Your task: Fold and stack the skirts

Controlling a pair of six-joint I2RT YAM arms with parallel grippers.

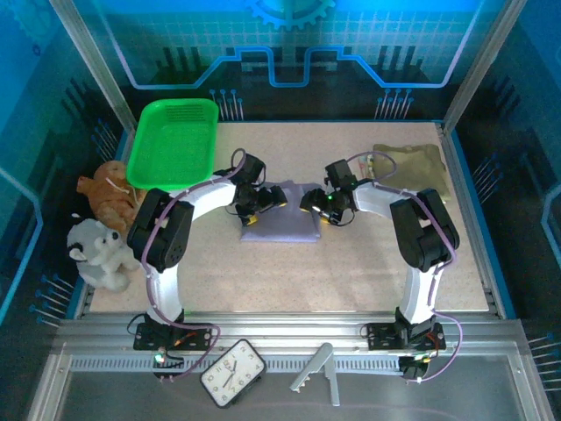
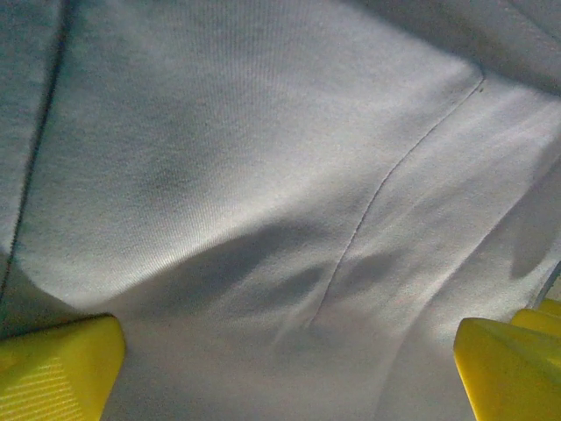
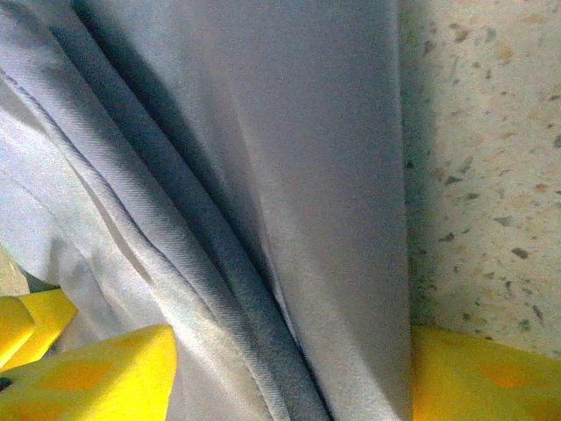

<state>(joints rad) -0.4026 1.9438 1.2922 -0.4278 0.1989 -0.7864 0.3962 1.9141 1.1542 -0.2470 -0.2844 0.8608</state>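
Surroundings first: green basket at far-L corner of table. Brown plush and white plush sit off the table's L edge, by the L arm's elbow. Clock and a grey bracket lie on the metal rail betw. the arm bases. Olive-khaki skirt lies folded at far-R corner, well apart from the work spot.

Grey-lavender skirt lies flat at table centre, betw. both wrists. Long axis runs L–R across the table; can't tell waist from hem. From above, both wrists cover its L and R ends.

Both arms are bent at the elbow and reach inward, wrists pitched down, roughly mirrored.

Left gripper is over the skirt's L end. Wrist cam: yellow fingertips are spread wide, w/ smooth cloth and one thin seam line betw. them. Nothing is pinched.

Right gripper is at the skirt's R edge. Wrist cam: one fingertip is on the cloth side, the other on bare speckled tabletop. The folded edge, several layers deep, runs betw. them. Jaws stand apart and straddle the edge w/o clamping it.
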